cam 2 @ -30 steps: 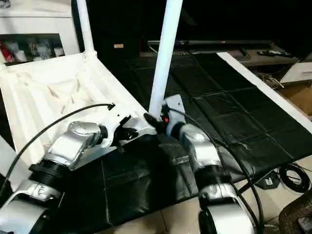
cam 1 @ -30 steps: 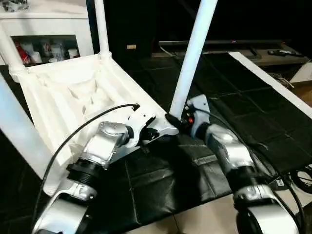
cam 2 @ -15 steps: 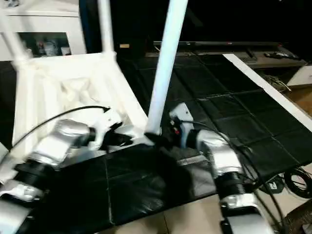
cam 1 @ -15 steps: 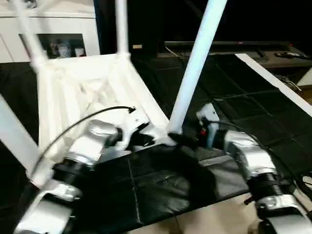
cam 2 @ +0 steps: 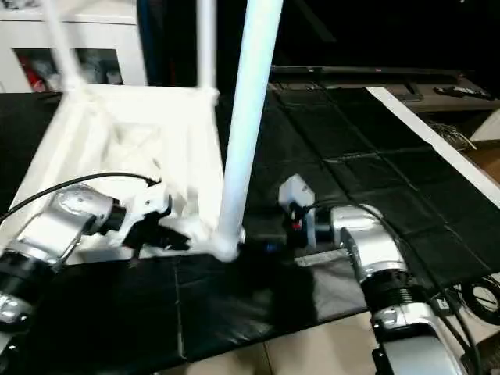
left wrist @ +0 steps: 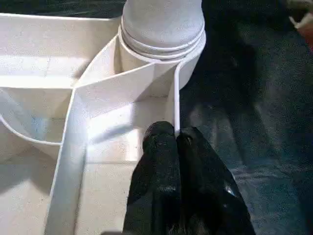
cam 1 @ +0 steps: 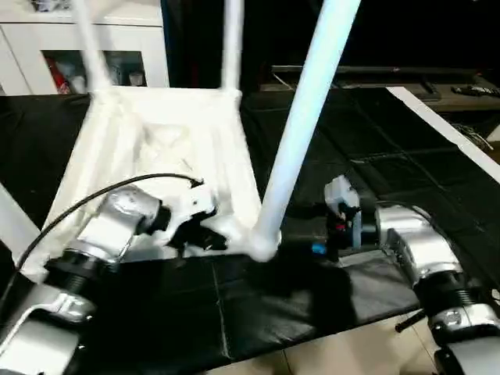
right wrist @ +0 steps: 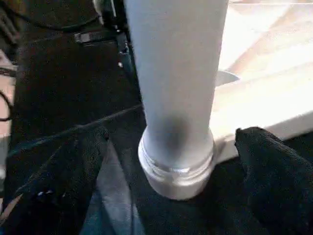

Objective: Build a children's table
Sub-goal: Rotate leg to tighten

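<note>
The children's table (cam 1: 156,133) lies upside down on the black mat, its white ribbed underside facing up and its legs standing upright. My left gripper (left wrist: 175,139) is shut on the thin rim wall of the top, right beside the near corner socket (left wrist: 161,29). The near leg (cam 1: 301,125) rises from that socket. My right gripper (right wrist: 171,133) is open, with one black finger (right wrist: 73,166) on each side of the leg's base and a gap to the leg on both sides. Two more legs (cam 1: 233,43) stand at the far corners.
A white cabinet with glass doors (cam 1: 94,47) stands at the back left. A low bench (cam 1: 375,74) runs along the back. A white board (cam 1: 445,129) edges the black mat (cam 1: 375,148) on the right. Cables (cam 2: 476,293) lie on the floor at the near right.
The head camera has swung, shifting the whole picture. My right gripper has opened wider and come off the leg's base. The left gripper stays shut on the rim.
</note>
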